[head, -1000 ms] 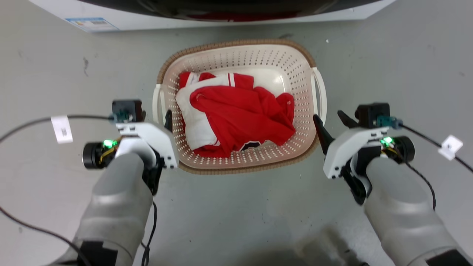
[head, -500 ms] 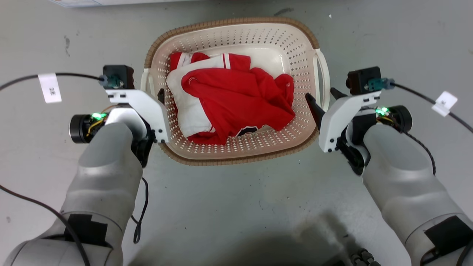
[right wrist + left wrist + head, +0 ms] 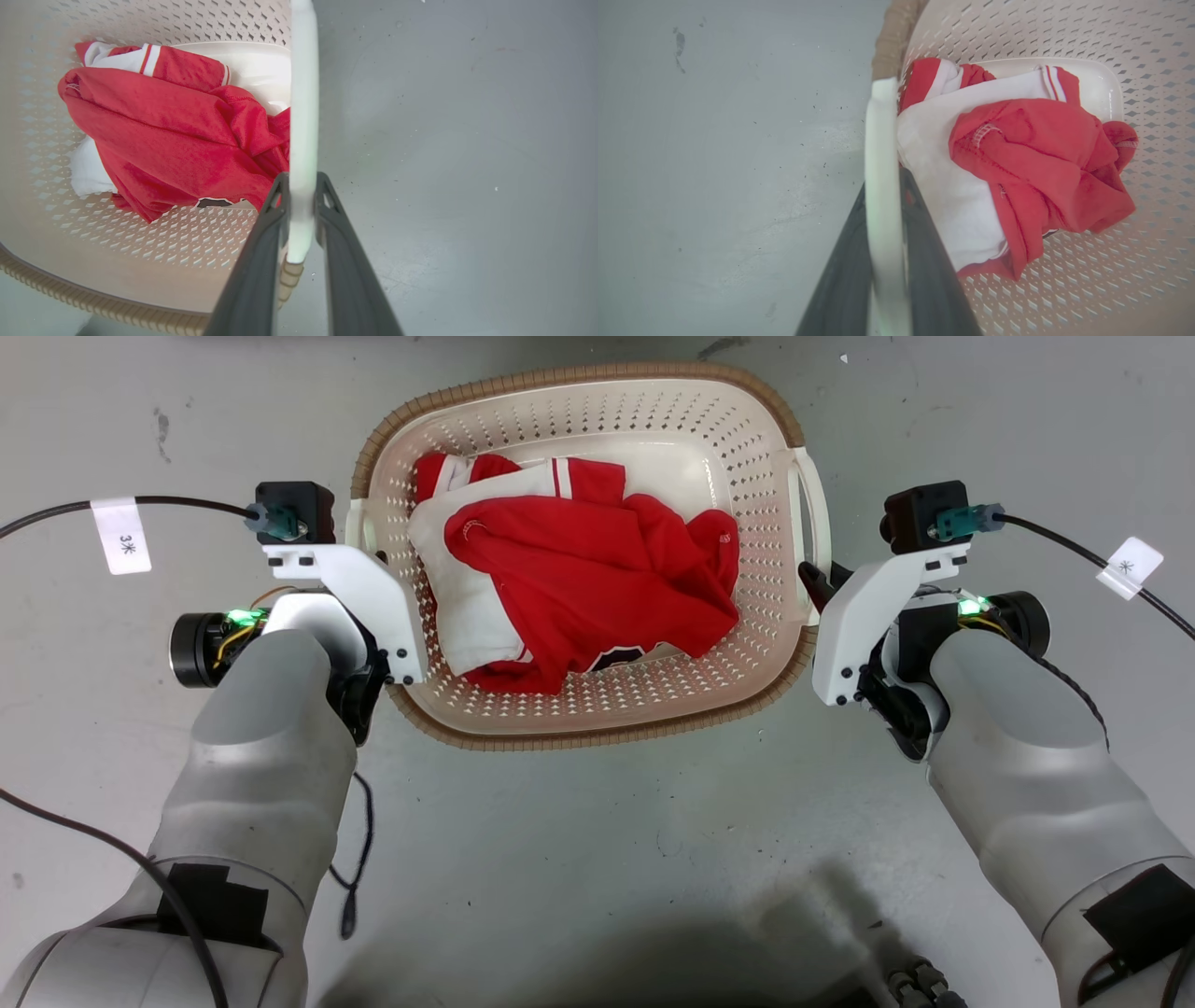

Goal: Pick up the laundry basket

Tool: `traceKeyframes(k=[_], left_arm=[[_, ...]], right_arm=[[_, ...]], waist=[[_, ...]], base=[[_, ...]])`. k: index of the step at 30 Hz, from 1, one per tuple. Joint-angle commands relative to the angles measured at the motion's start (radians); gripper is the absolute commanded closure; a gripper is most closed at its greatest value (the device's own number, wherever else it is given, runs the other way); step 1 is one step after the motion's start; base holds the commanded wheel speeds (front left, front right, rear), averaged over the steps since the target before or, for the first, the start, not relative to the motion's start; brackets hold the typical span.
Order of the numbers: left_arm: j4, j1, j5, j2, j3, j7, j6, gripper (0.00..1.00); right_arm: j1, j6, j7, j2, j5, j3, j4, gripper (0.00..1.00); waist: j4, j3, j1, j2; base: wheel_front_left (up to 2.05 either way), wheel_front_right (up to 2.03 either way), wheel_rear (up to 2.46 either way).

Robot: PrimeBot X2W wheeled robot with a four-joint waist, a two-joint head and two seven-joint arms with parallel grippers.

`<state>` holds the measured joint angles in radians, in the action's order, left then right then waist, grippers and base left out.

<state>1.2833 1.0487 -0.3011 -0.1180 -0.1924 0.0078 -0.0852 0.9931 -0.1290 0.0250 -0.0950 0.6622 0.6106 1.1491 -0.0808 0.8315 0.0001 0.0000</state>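
The left claw (image 3: 883,196) is closed down narrow on the white left handle (image 3: 880,140) of the laundry basket (image 3: 597,735). In the left wrist view its two dark fingers (image 3: 924,261) stand close against either face of the strip, one outside the basket and one inside, so on this side the grasp looks made. The basket lies between the two arms on the grey floor (image 3: 597,859), its brown woven-look rim towards the robot. I cannot tell whether its base rests on the floor or has just cleared it. Inside, loose clothing covers most of the bottom: a white garment with red trim (image 3: 462,625) lies towards the left wall, and a crumpled red shirt (image 3: 597,579) is heaped over it and spreads to the right. A bare patch of the pale base shows at the far right corner. Further right, the right handle (image 3: 303,93) is pinched the same way by the right claw (image 3: 301,182), whose fingers are drawn in tight on both faces near the handle's near end. As I judge it, reaching and gripping are finished and what remains is the lift itself, with both arms rising evenly so the basket keeps level and the light load does not slide.
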Motion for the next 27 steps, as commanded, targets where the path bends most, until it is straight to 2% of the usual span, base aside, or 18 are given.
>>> traceKeyframes(k=[1, 12, 27], left_arm=[[0.0, -0.001, -0.002, 0.008, -0.003, 0.004, -0.005, 1.0], [0.003, -0.02, -0.028, 0.034, -0.017, 0.052, -0.024, 1.0], [0.004, -0.102, -0.069, 0.068, -0.047, 0.227, -0.038, 1.0]], right_arm=[[0.003, -0.003, 0.002, 0.007, 0.009, 0.014, -0.012, 1.0], [-0.031, -0.004, 0.041, -0.012, 0.119, 0.111, -0.026, 1.0], [-0.098, -0.007, 0.205, -0.048, 0.268, 0.188, -0.005, 1.0]], waist=[[0.0, -0.001, -0.0001, 0.0], [0.006, -0.073, -0.0001, 0.0], [0.035, -0.353, -0.0001, 0.0]], base=[[0.0, 0.0, 0.0], [0.0, 0.0, 0.0], [0.0, 0.0, 0.0]])
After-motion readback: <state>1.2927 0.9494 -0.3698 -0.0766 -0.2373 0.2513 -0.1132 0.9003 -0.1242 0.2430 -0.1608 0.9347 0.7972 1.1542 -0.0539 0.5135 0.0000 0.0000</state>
